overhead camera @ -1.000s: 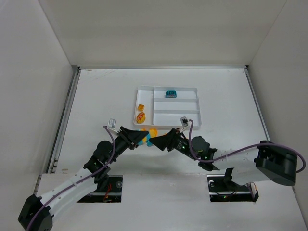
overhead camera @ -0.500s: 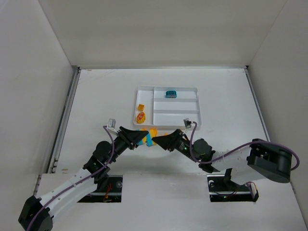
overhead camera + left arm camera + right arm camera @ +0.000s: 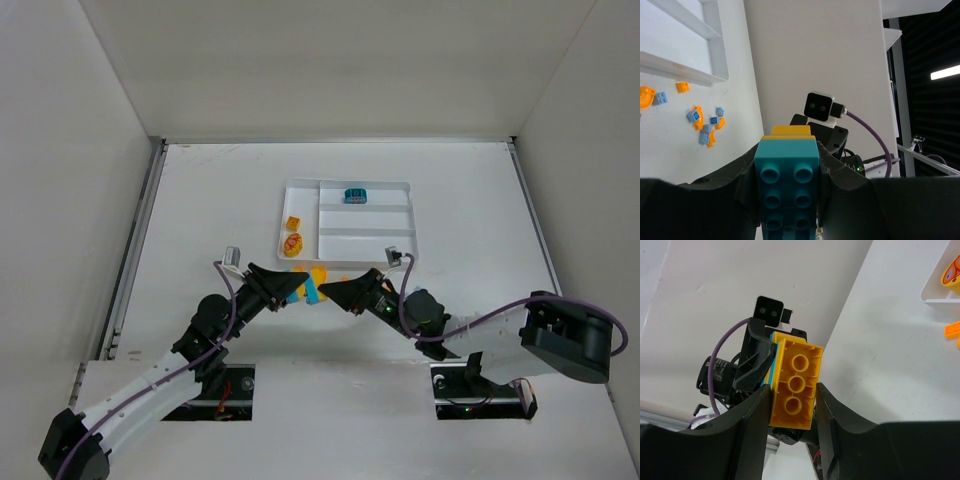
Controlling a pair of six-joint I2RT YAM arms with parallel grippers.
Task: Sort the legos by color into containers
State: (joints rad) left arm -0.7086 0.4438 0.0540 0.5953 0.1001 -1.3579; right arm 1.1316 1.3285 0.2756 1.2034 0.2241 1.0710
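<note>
A teal lego sits lengthwise in my left gripper, which is shut on it. A yellow lego is stuck to its far end. My right gripper faces the left one, and both its fingers press the yellow lego's sides. The two grippers meet just in front of the white tray, which holds the containers. One teal lego lies in the top long container. Orange legos lie in the tall narrow one. Several small blue and orange legos are scattered on the table near the tray's front wall.
The tray's front wall is close beyond the loose pieces. A single orange lego lies on the table by the tray corner. White walls enclose the table on three sides.
My right gripper's jaws have come together from wide open onto the yellow lego. The right wrist has shifted slightly right. The left arm has not moved.
</note>
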